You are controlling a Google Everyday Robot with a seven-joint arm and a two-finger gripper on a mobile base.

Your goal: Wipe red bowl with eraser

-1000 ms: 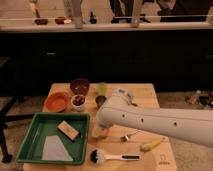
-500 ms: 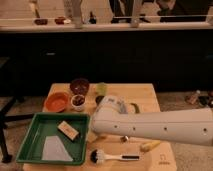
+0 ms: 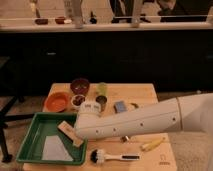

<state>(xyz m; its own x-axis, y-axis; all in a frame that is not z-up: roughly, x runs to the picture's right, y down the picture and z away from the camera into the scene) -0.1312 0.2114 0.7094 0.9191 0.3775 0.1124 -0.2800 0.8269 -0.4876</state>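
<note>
While the arm [image 3: 145,120] lies across the counter [image 3: 150,92], you can take the green tray [image 3: 30,135] as reference for everything below. The tray sits at the counter's front left corner.

- Arm: white, comes in from the right and ends at the tray's right rim.
- Hand [image 3: 82,128]: at the arm's end, over the right edge of the tray, just beside the eraser. Fingers apart, gripping nothing. The arm's bulk covers most of it, so you cannot tell whether it touches the eraser.
- Red bowl [image 3: 57,101]: on the counter just behind the tray, near the middle of the tray's back rim. Upright, lighter orange inside.
- Grey sheet [image 3: 52,148]: flat on the tray floor, front half.
- Maroon bowl [image 3: 80,86]: behind and right of the tray, beyond the red bowl.
- Brush [image 3: 107,157]: on the counter just right of the tray's front right corner, black bristles toward the tray, white handle pointing away.
- Eraser [image 3: 70,134]: inside the tray, right half, lying diagonally on the floor, tan top up, its front end near the right rim. Well apart from the red bowl.
- Small white bowl [image 3: 77,100]: behind the tray, just right of the red bowl.
- Blue-grey block [image 3: 120,106]: right of the tray, beyond the arm.
- Green cup [image 3: 102,89]: behind and right of the tray, beside the maroon bowl.
</note>
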